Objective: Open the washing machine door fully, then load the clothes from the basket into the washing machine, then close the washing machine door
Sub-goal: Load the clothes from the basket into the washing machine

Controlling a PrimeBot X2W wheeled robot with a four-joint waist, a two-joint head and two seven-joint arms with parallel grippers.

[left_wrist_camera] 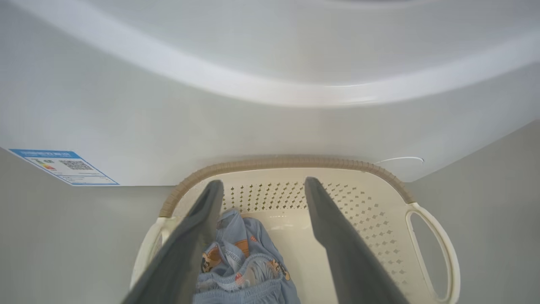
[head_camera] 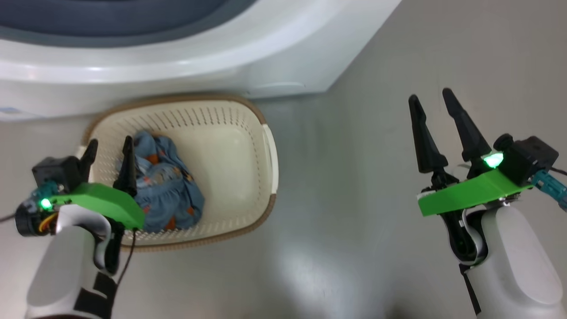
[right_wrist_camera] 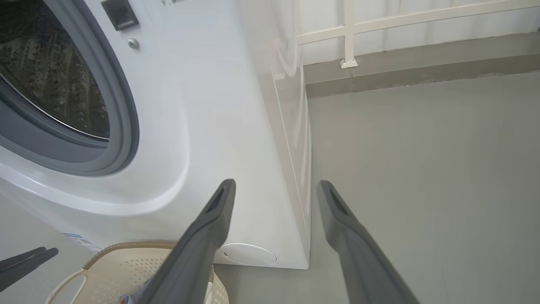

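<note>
Grey floor stretches wide between the basket and the right jaws, which stand apart over it, holding nothing. Set just beside the washing machine front, the basket holds the clothes, a blue bundle in its left half. The left jaws hang apart over that bundle's edge, clamping nothing. The left arm hides part of the basket's near rim; the drum is cut off by the picture's edge.

Head looks straight down; all 3 views share the basket.
</note>
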